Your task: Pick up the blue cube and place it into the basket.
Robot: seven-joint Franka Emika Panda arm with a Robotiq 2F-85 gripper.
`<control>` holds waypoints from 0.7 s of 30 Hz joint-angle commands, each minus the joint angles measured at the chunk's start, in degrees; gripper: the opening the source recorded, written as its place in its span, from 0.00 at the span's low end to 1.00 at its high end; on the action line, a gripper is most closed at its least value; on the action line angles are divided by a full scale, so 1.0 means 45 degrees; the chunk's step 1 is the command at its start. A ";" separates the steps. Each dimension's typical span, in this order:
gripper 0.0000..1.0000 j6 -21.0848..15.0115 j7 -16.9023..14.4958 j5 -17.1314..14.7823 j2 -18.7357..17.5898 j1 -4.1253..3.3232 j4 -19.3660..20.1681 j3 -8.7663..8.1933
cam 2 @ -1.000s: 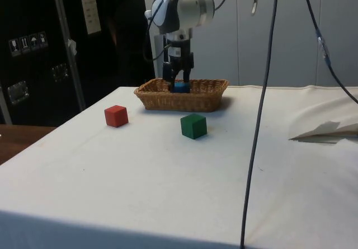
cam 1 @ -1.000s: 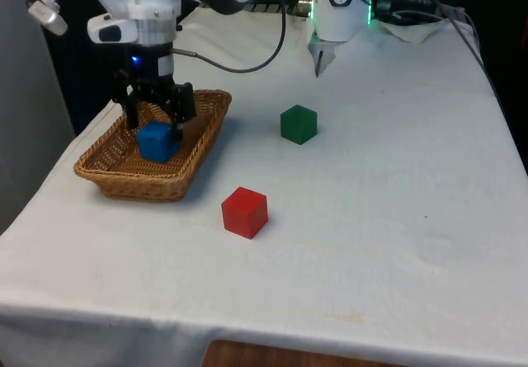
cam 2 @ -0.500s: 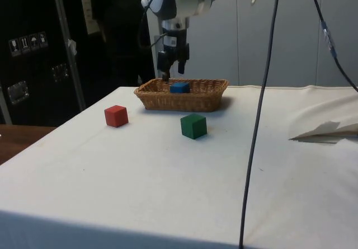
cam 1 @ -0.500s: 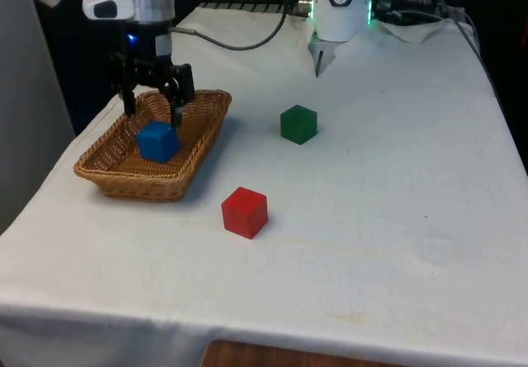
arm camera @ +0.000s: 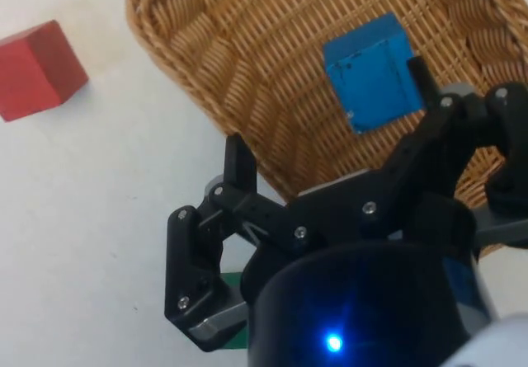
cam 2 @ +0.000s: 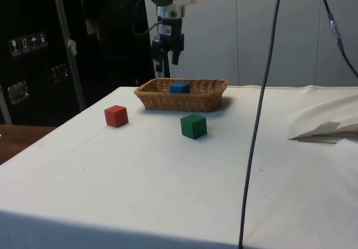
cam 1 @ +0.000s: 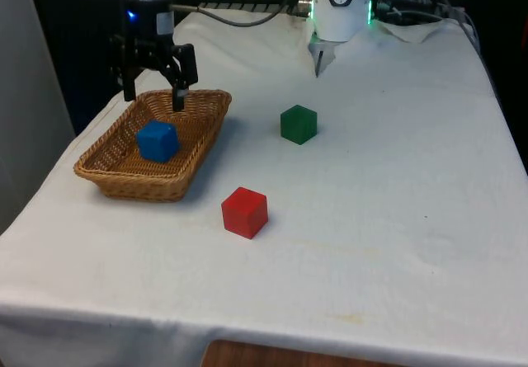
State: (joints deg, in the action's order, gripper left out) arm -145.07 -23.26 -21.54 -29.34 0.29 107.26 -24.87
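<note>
Hanging wide open and holding nothing, the pincer [cam 1: 153,95] is floating above the wicker basket [cam 1: 206,140]. Inside is sitting the blue cube [cam 1: 157,141], with free room all around.

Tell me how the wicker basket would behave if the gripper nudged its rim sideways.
The basket looks like thin woven wicker, so it is probably light and would slide on the white cloth rather than resist. It is low and wide, so tipping seems unlikely. Its weave may flex slightly, and the blue cube lying loose inside would likely shift. The open gripper hangs above it.
</note>
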 commanded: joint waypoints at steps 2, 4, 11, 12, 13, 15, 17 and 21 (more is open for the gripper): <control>1.00 0.0127 0.0420 0.0395 0.0051 -0.0204 -0.0051 -0.0153; 1.00 0.0140 0.0586 0.0573 0.0089 -0.0242 -0.0076 -0.0127; 1.00 0.0293 0.1070 0.1082 0.0140 -0.0395 -0.0306 -0.0115; 1.00 0.0318 0.1120 0.1120 0.0140 -0.0420 -0.0344 -0.0115; 1.00 0.0344 0.1159 0.1159 0.0127 -0.0420 -0.0395 -0.0102; 1.00 0.0407 0.1261 0.1261 0.0102 -0.0433 -0.0535 -0.0051; 1.00 0.0446 0.1222 0.1210 0.0013 -0.0382 -0.0675 0.0025; 1.00 0.0535 0.1159 0.1146 -0.0140 -0.0318 -0.0917 0.0089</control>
State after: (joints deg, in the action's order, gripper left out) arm -143.58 -18.11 -16.33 -29.22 -1.38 104.22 -24.64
